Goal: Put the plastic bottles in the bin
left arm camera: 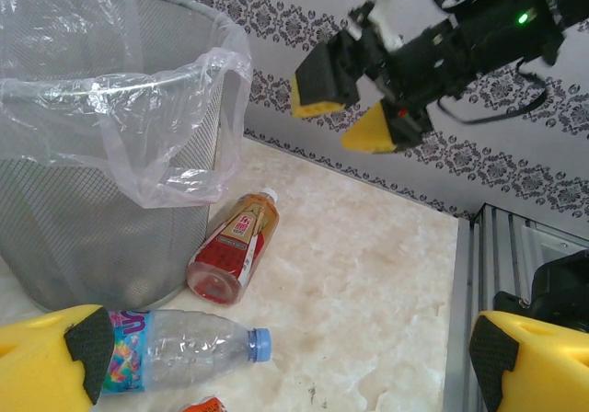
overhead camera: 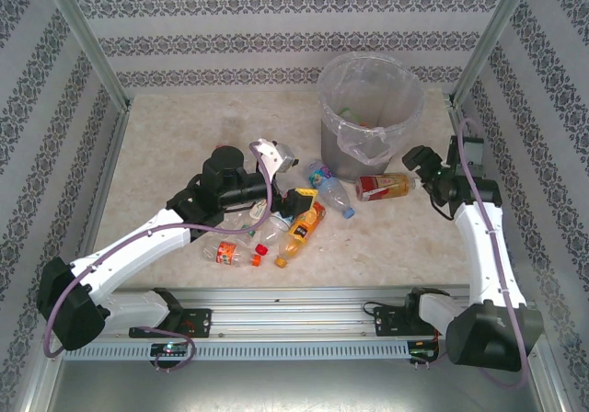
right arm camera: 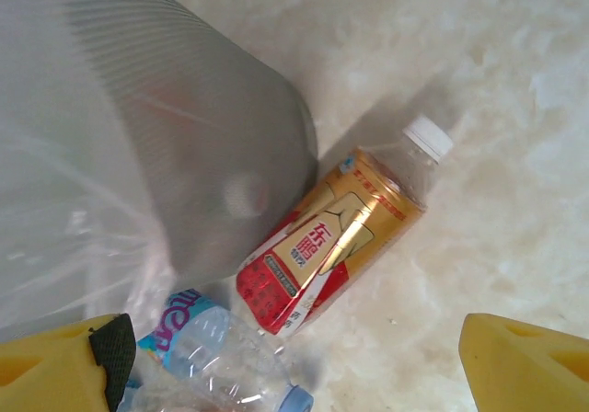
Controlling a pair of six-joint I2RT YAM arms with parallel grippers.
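Red-labelled clear plastic bottle (right arm camera: 336, 246) lies just beside the tall grey mesh bin (left arm camera: 83, 219); right end effector (left arm camera: 348, 120) and left end effector (overhead camera: 276, 162) both spread wide, empty.

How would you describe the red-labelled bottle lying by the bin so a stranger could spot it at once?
Start at the tall, bag-lined grey bin at the back of the table. At its foot, toward the right arm, one bottle lies on its side. Its red-and-gold label, amber drink and white cap set it apart from the clear, blue-capped bottle nearby.
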